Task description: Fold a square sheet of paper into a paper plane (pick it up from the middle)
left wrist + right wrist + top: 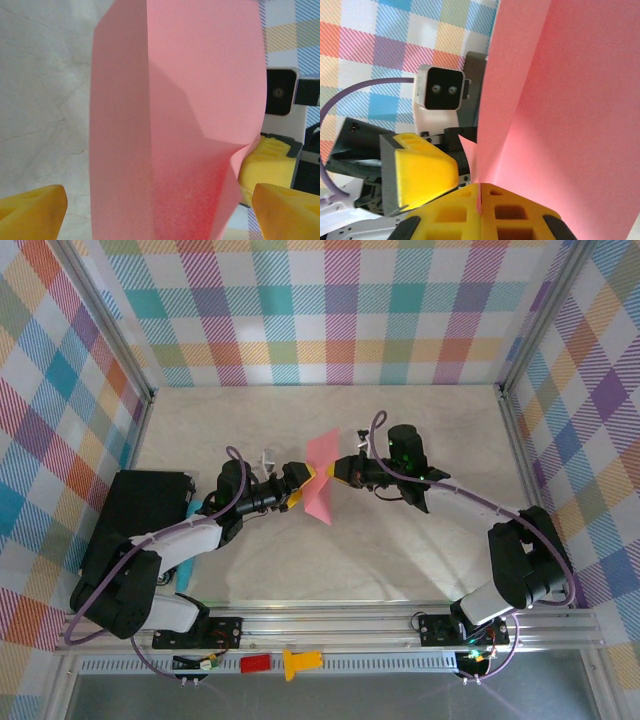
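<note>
The salmon-pink square sheet of paper point(322, 480) hangs upright above the table between the two arms, bent along a vertical crease point(149, 125). My right gripper point(336, 471) is shut on its upper edge, its yellow pads pressed together with the paper pinched between them point(481, 197). My left gripper point(303, 486) stands open around the sheet from the other side. Its yellow fingertips point(31, 209) show at both bottom corners of the left wrist view, clear of the paper point(175, 100). One left finger point(420, 170) appears beside the paper point(570, 100) in the right wrist view.
A black box point(140, 505) sits at the table's left. A small white camera is mounted behind the left gripper. A red block point(255, 663) and a yellow piece point(298, 663) rest on the front rail. Checked walls enclose three sides.
</note>
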